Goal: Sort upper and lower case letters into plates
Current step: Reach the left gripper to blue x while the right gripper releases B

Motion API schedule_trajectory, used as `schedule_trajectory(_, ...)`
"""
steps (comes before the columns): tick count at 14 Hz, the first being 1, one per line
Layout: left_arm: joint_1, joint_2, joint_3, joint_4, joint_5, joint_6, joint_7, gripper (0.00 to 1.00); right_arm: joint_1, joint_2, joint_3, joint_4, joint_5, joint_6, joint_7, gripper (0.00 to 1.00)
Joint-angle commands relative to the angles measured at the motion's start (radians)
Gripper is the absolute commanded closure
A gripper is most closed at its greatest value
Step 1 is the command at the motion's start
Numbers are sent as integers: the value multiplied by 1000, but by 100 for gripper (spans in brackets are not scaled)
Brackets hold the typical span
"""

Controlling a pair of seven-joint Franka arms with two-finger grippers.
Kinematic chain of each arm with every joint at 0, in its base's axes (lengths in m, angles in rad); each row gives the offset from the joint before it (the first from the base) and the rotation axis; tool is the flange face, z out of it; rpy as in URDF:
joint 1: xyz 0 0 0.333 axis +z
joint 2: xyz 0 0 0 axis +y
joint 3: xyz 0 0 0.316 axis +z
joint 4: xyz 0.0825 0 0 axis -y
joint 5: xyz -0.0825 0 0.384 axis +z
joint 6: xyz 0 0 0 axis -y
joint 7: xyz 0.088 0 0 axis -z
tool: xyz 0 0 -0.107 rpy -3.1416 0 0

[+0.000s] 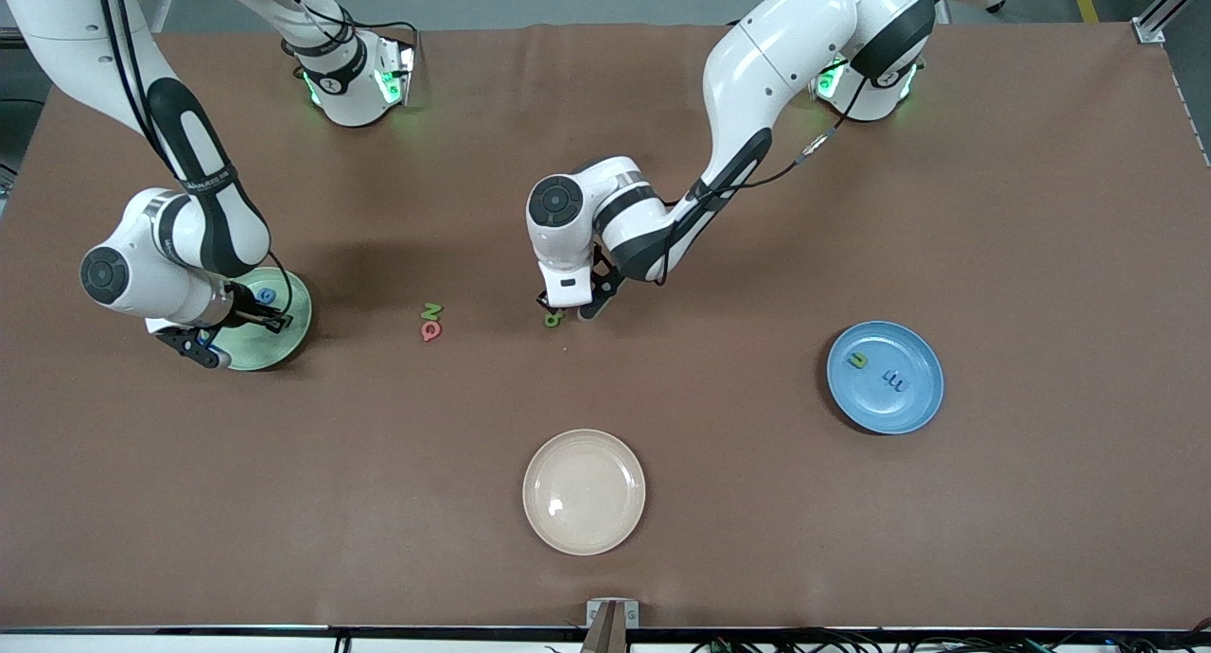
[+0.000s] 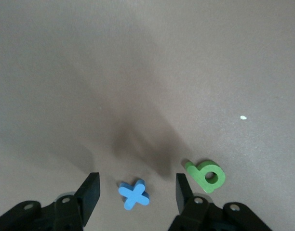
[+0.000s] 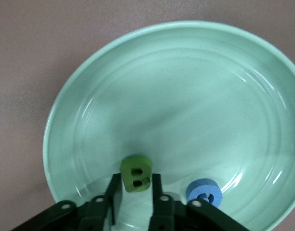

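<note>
Brown desk (image 1: 993, 208): I see right pincer (image 3: 134, 188) clamped on green B (image 3: 136, 174) over mint plate (image 3: 186, 96); left pincer (image 2: 137, 192) apart around blue x (image 2: 133, 194).

brown table (image 1: 993, 208) | mint plate (image 1: 289, 336), blue plate (image 1: 913, 402), beige plate (image 1: 584, 491) | loose letters: N (image 1: 432, 310), Q (image 1: 430, 330), b (image 1: 553, 319), x (image 2: 134, 194)

Readable characters are carried only by the letter pieces. A green B (image 3: 136, 176) is shown pinched between the fingers of the right gripper (image 3: 136, 188) over the mint green plate (image 3: 89, 91), in which a blue G (image 3: 204, 192) is lying. A blue x (image 2: 133, 194) and a green b (image 2: 207, 175) are seen on the brown table (image 2: 138, 72). A green N (image 1: 432, 309) and a red Q (image 1: 430, 330) are laid together. The pieces in the blue plate (image 1: 913, 409) cannot be read.
</note>
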Motion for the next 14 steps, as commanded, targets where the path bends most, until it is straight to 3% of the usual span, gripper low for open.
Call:
schedule_trajectory(1,-50,18,35,33,-16,9,-41,30,5,-66,3,-8,-14,-91,6,0)
schedule_trajectory(5,-50,18,35,31,-16,7,-52,33,81,-142,4,44,-14,-274,70,0)
schedule_trajectory(11,-50,33,38,31,-15,9,-52,38,275,-104,6,65,-3,-158,393,0)
schedule_trajectory(14,-59,32,38,34,-15,11,-52,40,348,-65,7,70,-3,-92,409,0)
